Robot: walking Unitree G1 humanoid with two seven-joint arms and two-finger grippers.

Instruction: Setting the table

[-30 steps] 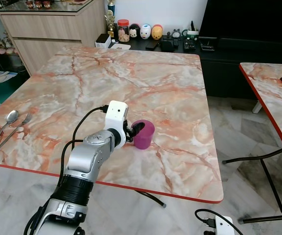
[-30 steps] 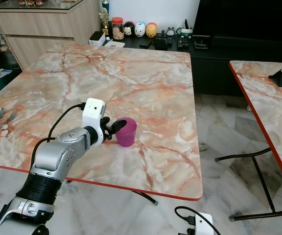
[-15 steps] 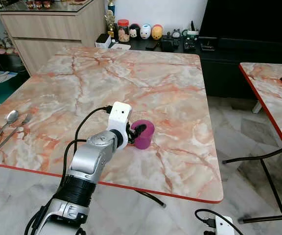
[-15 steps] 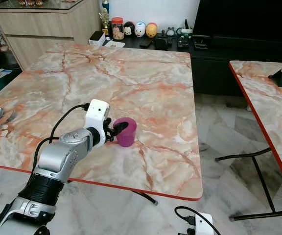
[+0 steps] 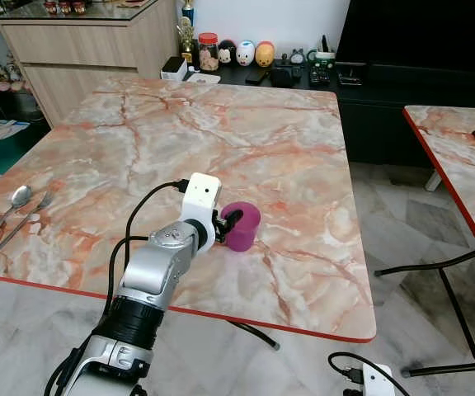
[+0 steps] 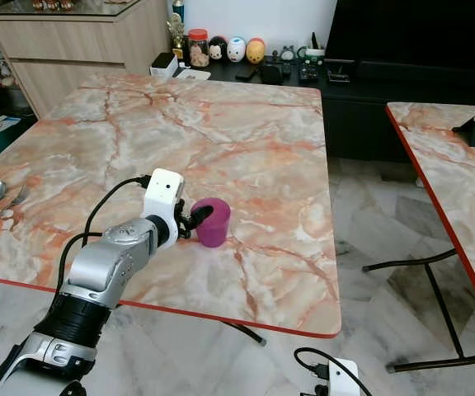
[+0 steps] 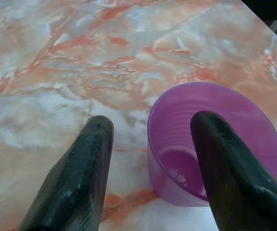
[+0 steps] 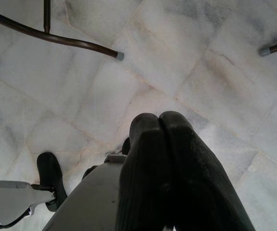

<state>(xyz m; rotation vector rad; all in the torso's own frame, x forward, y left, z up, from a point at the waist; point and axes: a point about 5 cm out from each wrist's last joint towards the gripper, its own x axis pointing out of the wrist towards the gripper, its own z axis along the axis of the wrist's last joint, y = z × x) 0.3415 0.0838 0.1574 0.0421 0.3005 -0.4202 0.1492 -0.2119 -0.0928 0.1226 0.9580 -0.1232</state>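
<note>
purple plastic cup (image 7: 214, 144) upright on marble table (image 5: 221, 132) | left gripper (image 7: 150, 124) open — one finger inside, one outside rim | right gripper (image 8: 160, 126) closed, empty — above floor

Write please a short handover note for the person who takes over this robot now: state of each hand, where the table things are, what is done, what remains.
Left hand: open, at the purple cup; one finger over the cup's mouth, the other outside its wall, not clamped.
Right hand: shut, hanging idle over the floor.
Cup stands upright on the marble table, near the front edge.
Spoon and fork lie side by side at the table's left edge.
Done: cup is on the table.
Left: spoon and fork are far from the cup; probably bring them together.
</note>
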